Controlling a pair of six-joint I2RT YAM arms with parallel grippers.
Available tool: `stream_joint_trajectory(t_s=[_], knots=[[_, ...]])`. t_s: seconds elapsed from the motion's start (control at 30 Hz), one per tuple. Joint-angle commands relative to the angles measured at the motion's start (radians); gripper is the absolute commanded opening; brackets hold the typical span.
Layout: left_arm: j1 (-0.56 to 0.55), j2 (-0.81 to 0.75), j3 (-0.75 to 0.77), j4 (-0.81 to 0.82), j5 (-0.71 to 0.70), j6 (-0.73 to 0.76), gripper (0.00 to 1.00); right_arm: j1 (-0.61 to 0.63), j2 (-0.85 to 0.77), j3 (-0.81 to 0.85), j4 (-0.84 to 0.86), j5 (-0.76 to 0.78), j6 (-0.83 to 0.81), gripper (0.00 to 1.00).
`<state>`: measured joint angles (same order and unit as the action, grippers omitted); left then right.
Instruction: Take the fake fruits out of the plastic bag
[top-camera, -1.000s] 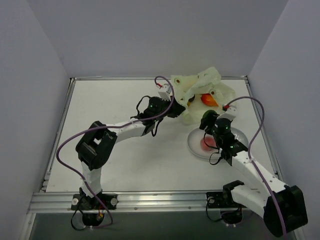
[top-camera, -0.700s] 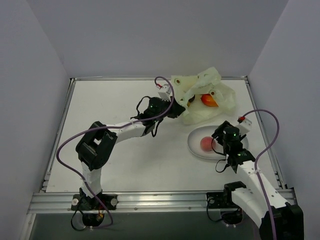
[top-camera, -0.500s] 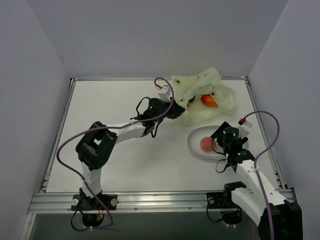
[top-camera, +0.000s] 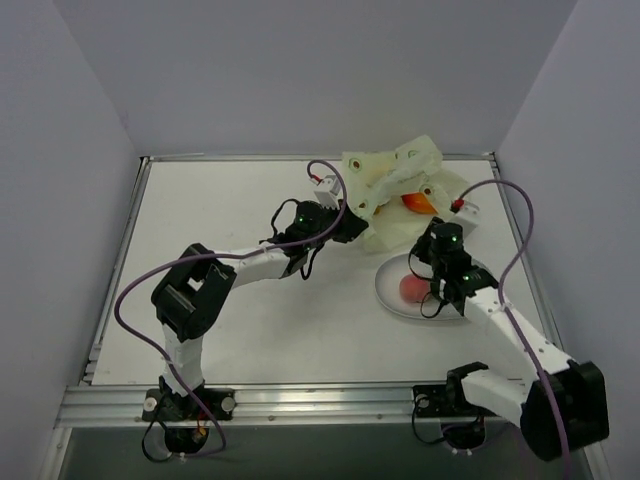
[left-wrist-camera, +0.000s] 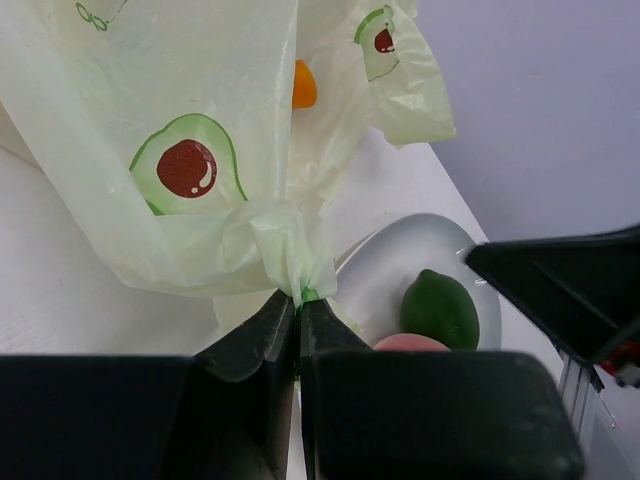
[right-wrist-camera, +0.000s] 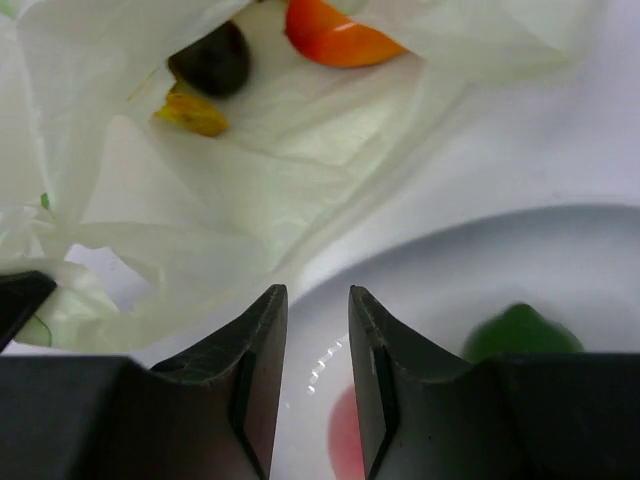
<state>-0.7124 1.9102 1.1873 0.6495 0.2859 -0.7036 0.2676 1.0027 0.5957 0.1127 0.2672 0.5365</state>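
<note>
The pale yellow-green plastic bag (top-camera: 395, 185) with avocado prints lies at the table's back right. My left gripper (top-camera: 357, 216) is shut on a bunched edge of the bag (left-wrist-camera: 290, 250) and holds the mouth up. Inside the bag I see an orange-red fruit (right-wrist-camera: 335, 35), a dark brown round fruit (right-wrist-camera: 212, 60) and a bit of the yellow banana (right-wrist-camera: 192, 113). My right gripper (right-wrist-camera: 317, 300) is open and empty, over the plate's far rim just before the bag's mouth. A pink peach (top-camera: 411, 290) and a green fruit (left-wrist-camera: 440, 308) lie on the grey plate (top-camera: 392, 298).
Grey walls close the table at the back and both sides. The right arm (left-wrist-camera: 570, 290) stands close beside the plate in the left wrist view. A metal rail (top-camera: 300, 400) runs along the near edge.
My right arm drew back from over the plate, then swung forward again toward the bag's mouth. The left gripper kept its hold on the bag.
</note>
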Motion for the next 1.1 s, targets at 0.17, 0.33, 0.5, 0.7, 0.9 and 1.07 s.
stream_joint_trajectory(t_s=[0.17, 0.33, 0.5, 0.7, 0.9, 1.07], knots=[[-0.019, -0.065, 0.034, 0.075, 0.052, -0.048, 0.02, 0.03, 0.462, 0.284, 0.219, -0.066, -0.268, 0.3], [-0.012, -0.063, 0.064, 0.044, 0.033, -0.033, 0.02, -0.045, 0.648, 0.444, 0.176, -0.178, -0.388, 0.42], [0.004, -0.037, 0.115, 0.035, 0.044, -0.04, 0.02, -0.091, 0.781, 0.565, 0.173, -0.206, -0.524, 0.69], [0.01, 0.009, 0.164, 0.041, 0.071, -0.056, 0.02, -0.103, 0.919, 0.71, 0.102, -0.172, -0.697, 0.81], [0.021, 0.049, 0.19, 0.048, 0.087, -0.082, 0.02, -0.134, 0.984, 0.779, 0.085, -0.166, -0.803, 0.91], [0.027, 0.09, 0.196, 0.055, 0.085, -0.093, 0.02, -0.162, 1.047, 0.812, 0.074, -0.197, -0.849, 1.0]])
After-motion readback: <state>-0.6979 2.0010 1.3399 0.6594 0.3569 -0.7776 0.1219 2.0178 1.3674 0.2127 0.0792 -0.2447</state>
